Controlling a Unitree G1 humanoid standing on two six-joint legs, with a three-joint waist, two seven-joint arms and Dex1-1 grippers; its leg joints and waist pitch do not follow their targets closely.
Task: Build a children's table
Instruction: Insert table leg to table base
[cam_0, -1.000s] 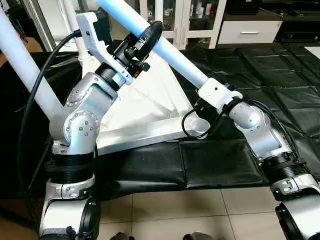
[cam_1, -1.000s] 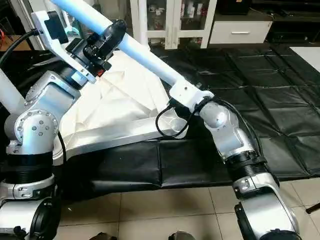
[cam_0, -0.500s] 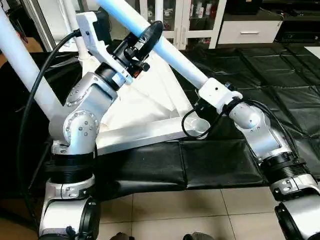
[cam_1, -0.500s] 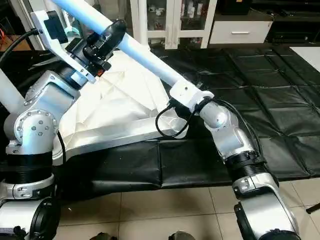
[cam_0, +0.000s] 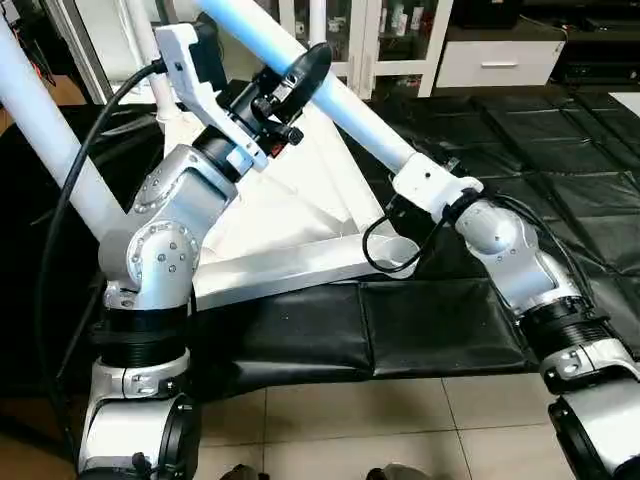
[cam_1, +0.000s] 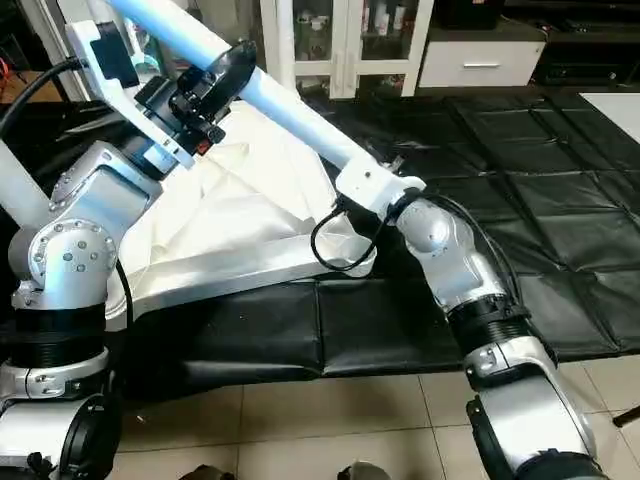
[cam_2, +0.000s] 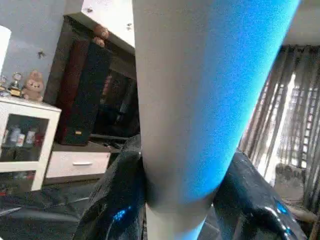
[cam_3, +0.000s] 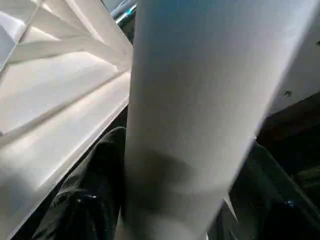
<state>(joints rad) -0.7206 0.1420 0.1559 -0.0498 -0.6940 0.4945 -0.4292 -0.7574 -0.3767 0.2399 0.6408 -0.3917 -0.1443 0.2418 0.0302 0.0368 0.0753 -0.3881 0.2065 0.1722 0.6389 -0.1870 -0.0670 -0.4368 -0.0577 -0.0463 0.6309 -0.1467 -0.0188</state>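
Two arms reach in over a black mat spread on a work table. At the far left of the frame a white leg rises slantwise out of the upper left corner. Next to it, the left gripper sits in the upper middle, its black fingers clamped around a second, long leg that runs diagonally from the top of the frame down toward the centre. Beneath this leg the square table top lies upside down on the mat, ribbed underside showing, with a round corner socket at its near right corner. Right of centre, the right gripper is at the lower end of the same leg, just above that socket; its dark fingers stand on either side of the tube, but whether they press on it I cannot tell. Along the top edge stands a white glass-door cabinet.
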